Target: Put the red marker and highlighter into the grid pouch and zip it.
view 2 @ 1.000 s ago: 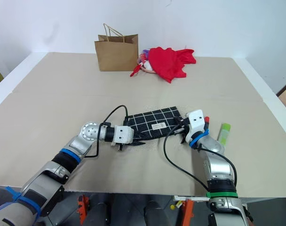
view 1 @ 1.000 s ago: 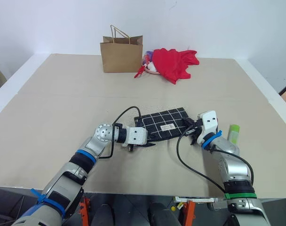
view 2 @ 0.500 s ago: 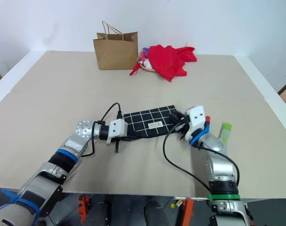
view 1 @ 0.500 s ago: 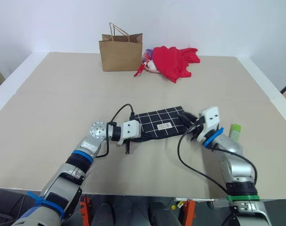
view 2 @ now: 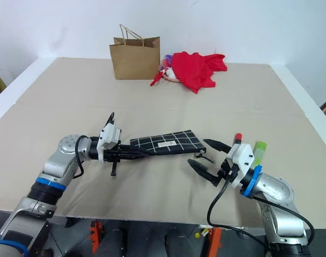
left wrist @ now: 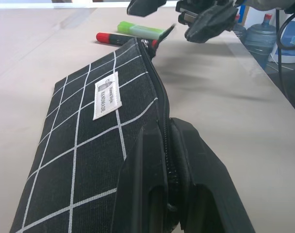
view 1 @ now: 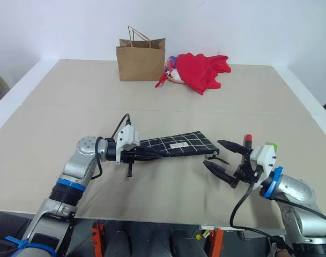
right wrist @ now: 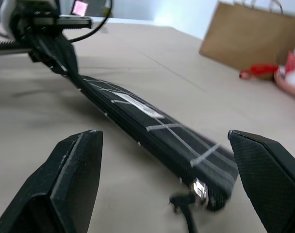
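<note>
Right gripper (view 1: 226, 158) pulled back off pouch (view 1: 179, 144), jaws now wide apart, empty. My left gripper (view 1: 143, 155) clamped on pouch's left end, lifting it. Marker (left wrist: 113, 38), highlighter (left wrist: 140, 30) outside on table beyond its far end. Loading, zipping left.

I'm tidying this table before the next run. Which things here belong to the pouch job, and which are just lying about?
Belongs to the job:
- grid pouch, pinched at one end by the shut left hand
- red marker
- highlighter
- right hand, open, off the pouch's zipper end

Just lying about:
- brown paper bag
- red cloth
</note>
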Robot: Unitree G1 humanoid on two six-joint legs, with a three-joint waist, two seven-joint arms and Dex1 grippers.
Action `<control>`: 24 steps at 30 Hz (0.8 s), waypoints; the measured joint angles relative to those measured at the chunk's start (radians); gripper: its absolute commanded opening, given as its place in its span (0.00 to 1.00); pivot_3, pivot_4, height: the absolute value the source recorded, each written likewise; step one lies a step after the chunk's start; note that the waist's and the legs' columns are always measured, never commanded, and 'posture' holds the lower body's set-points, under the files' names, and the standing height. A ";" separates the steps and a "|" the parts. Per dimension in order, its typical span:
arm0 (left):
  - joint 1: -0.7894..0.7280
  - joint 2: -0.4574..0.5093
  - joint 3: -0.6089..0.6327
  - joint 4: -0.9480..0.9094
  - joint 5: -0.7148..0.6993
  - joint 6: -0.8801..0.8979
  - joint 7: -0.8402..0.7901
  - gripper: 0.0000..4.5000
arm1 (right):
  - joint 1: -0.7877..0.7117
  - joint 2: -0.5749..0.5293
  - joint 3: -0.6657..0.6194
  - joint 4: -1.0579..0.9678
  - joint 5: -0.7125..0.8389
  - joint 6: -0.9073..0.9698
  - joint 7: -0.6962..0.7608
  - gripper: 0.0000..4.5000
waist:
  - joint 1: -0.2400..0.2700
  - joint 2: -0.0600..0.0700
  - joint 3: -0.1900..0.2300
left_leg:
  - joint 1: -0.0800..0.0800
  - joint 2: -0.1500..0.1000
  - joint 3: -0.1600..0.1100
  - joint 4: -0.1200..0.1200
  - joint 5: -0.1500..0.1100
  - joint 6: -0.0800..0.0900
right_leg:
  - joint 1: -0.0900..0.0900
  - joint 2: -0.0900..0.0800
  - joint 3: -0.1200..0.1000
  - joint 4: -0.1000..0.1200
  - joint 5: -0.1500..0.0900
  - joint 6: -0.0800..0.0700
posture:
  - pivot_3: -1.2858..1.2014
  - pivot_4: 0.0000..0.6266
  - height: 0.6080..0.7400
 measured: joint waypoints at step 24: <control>0.012 0.009 0.010 -0.054 -0.018 0.044 0.033 0.00 | 0.114 -0.030 -0.039 0.181 -0.053 -0.228 0.003 0.99 | 0.004 0.000 0.000 | 0.000 0.000 -0.001 0.000 0.000 0.000 | 0.001 0.000 -0.001 0.000 0.000 -0.001 | 0.52 0.24 1.00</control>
